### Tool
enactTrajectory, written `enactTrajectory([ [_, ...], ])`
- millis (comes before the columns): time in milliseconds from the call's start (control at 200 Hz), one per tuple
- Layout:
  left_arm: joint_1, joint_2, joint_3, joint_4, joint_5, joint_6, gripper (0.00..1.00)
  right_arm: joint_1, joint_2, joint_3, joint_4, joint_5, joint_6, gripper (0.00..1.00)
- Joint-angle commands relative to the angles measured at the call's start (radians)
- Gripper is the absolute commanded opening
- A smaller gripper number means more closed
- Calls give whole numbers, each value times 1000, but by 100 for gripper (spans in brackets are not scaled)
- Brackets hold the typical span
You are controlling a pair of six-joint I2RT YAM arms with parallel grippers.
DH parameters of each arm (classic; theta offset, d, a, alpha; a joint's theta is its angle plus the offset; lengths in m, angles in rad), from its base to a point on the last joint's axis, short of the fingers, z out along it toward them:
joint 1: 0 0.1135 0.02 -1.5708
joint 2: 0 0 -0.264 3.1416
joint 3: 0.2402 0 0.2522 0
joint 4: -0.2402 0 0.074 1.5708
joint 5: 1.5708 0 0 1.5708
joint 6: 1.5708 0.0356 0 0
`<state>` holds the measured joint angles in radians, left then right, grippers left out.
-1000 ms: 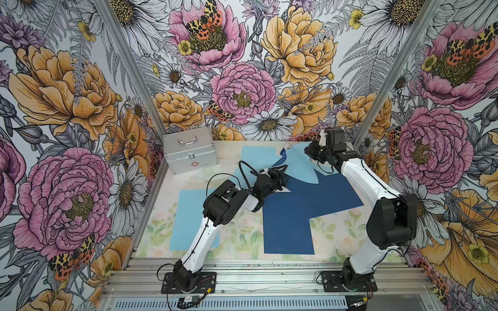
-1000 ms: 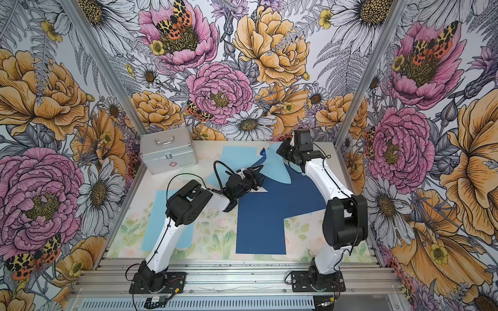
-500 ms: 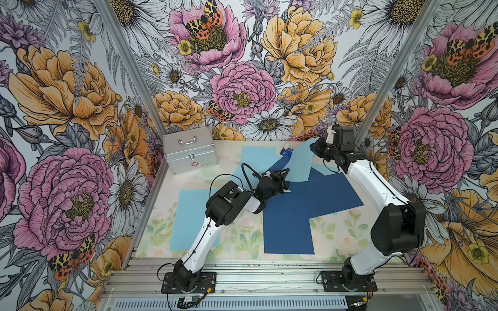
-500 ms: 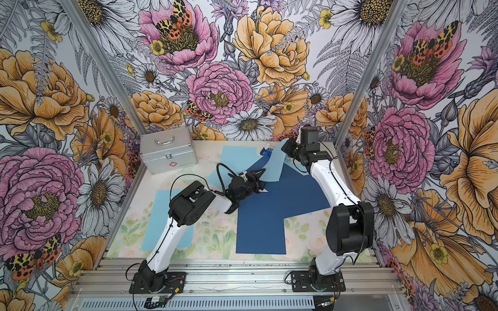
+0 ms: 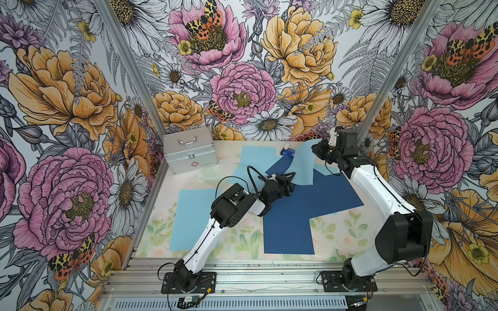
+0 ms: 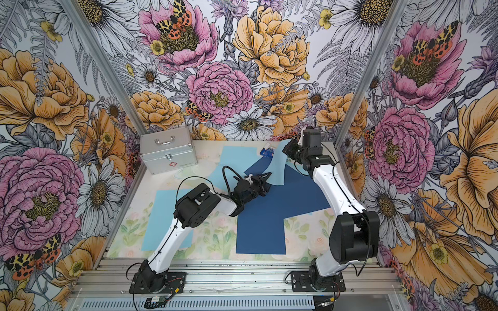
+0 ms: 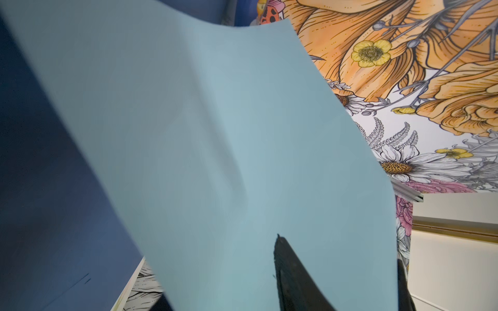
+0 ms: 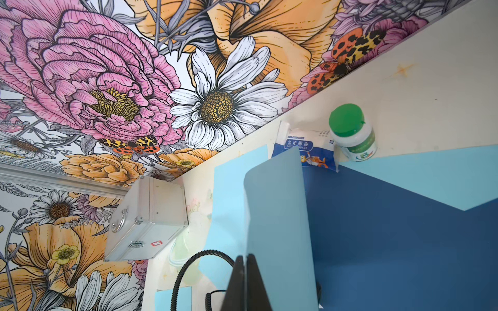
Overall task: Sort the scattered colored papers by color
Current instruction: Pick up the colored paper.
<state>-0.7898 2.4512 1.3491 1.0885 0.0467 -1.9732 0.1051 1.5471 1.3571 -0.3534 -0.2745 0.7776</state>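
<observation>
Colored papers (image 5: 287, 226) begin at the right pincer (image 5: 315, 149). Its jaws are closed tight on the top corner of one raised sky-blue sheet (image 5: 304, 164), right of centre in both top views. The right wrist view shows both fingers (image 8: 237, 285) pressed onto its edge. That sheet curves down to the left pincer (image 5: 290, 177), whose jaws stand partly apart at its lower edge, not clamped. Beneath, two navy sheets (image 5: 323, 194) overlap on the counter (image 5: 242, 242). Farther out, a flat sky-blue sheet (image 5: 194, 215) lies lower left and another pale sheet (image 5: 253, 159) lies behind. A blue-and-white packet (image 8: 310, 145) lies just beside a green-capped bottle (image 8: 350, 132), and a silver case (image 5: 188, 153) sits upper left.
</observation>
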Motion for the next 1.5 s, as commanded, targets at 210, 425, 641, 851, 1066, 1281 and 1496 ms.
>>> enactTrajectory([
  [210,14,8,-16,48,-34,-4,18,-14,-69,-75,22,36,-11,0],
  [425,27,-14,-38,-7,16,21,3,-32,-101,-116,20,38,-19,0],
  [641,67,-90,-61,-157,121,125,0,-56,-124,-172,18,24,-31,0],
  [851,144,-201,-47,-416,321,385,0,-99,-158,-207,-45,2,-113,43],
  [1066,184,-343,326,-1524,295,1213,0,-144,-200,-224,-128,7,-235,65],
  [1281,94,-345,704,-2051,-238,1634,0,-128,-189,-271,-60,-119,-287,69],
  [1496,31,-421,791,-2120,-559,1764,0,-90,-272,-421,221,-280,-305,89],
])
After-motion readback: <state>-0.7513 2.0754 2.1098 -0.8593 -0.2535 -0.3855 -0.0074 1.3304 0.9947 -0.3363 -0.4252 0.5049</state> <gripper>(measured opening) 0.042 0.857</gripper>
